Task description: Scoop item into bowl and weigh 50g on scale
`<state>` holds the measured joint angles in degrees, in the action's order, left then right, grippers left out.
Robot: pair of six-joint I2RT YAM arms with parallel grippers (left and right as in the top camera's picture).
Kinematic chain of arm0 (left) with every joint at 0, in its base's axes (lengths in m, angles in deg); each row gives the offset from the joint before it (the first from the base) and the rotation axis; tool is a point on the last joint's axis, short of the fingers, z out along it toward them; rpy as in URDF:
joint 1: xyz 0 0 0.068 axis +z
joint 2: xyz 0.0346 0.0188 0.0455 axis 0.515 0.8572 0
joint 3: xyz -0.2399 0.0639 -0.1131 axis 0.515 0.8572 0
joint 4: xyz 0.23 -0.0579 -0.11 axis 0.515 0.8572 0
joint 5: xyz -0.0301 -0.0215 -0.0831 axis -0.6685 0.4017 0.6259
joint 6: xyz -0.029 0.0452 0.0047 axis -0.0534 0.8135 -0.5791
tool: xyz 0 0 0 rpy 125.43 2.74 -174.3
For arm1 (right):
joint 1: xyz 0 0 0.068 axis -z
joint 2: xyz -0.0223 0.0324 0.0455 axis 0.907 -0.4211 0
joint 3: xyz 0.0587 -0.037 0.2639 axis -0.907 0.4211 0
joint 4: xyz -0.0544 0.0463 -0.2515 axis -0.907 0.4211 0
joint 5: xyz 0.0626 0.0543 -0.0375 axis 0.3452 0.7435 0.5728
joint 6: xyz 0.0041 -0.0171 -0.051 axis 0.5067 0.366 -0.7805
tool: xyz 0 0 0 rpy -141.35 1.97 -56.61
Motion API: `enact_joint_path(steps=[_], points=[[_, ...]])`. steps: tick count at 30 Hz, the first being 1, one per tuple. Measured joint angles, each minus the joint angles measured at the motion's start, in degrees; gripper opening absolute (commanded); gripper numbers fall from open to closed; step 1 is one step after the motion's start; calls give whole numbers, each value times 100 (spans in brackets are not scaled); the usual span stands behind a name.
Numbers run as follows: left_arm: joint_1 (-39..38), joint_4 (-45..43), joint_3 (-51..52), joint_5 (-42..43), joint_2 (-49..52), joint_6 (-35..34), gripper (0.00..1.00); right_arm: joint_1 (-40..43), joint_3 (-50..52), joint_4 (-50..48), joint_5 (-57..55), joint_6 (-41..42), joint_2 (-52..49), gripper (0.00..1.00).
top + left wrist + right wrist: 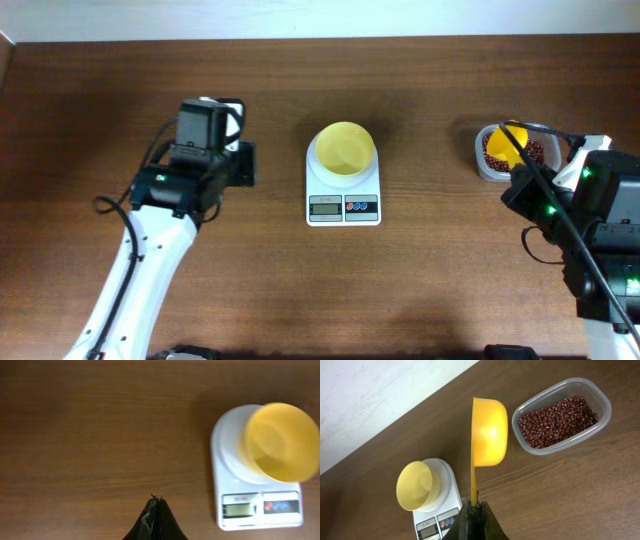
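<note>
The pale-yellow bowl (pixel 346 149) stands on the white scale (pixel 343 207) at the table's middle; both show in the left wrist view, bowl (pixel 281 441) and scale (pixel 227 455), and in the right wrist view, bowl (pixel 416 485) and scale (pixel 451 485). The reddish-brown beans (pixel 556 421) fill a clear container (pixel 597 395) at the right, also seen from overhead (pixel 536 150). My right gripper (pixel 475 505) is shut on the handle of a yellow scoop (pixel 489 432), held on edge beside the container. My left gripper (pixel 156 500) is shut and empty, left of the scale.
The clear container (pixel 485 165) sits near the table's right side, partly under the scoop (pixel 505 145) and the right arm (pixel 590 200). The left arm (pixel 190 170) lies over the left half. A pale wall (pixel 380 395) borders the table's far edge.
</note>
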<state>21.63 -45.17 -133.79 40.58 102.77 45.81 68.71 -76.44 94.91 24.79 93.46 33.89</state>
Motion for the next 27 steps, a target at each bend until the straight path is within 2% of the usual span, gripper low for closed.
enact_joint_path(steps=[4, 9, 11, 12, 13, 14, 15, 16, 17, 27], points=[[629, 133, 0, -2, 0, 0, 8, 0, 0, 17, 0, -2, -70, 4], [693, 216, 0, 0, 0, 2, 12, 0, 0, 24, 0, 0, -181, 4], [693, 214, 0, 0, 0, 0, 25, 0, 0, 24, 0, 0, -181, 4], [693, 216, 0, 0, 0, 20, 27, 0, 0, 24, 0, -2, -181, 4], [693, 214, 0, 0, 0, 15, 33, 0, 0, 24, 0, 0, -181, 4], [693, 214, 0, 0, 0, 22, 46, 0, 0, 24, 0, 0, -181, 4], [693, 216, 0, 0, 0, 24, 73, 0, 0, 24, 0, -2, -181, 4], [693, 214, 0, 2, 0, 31, 88, 0, 0, 24, 0, 2, -181, 4], [693, 216, 0, 0, 0, 42, 97, 0, 0, 24, 0, 0, -181, 4], [693, 214, 0, 0, 0, 39, 99, 0, 0, 24, 0, 2, -181, 4]])
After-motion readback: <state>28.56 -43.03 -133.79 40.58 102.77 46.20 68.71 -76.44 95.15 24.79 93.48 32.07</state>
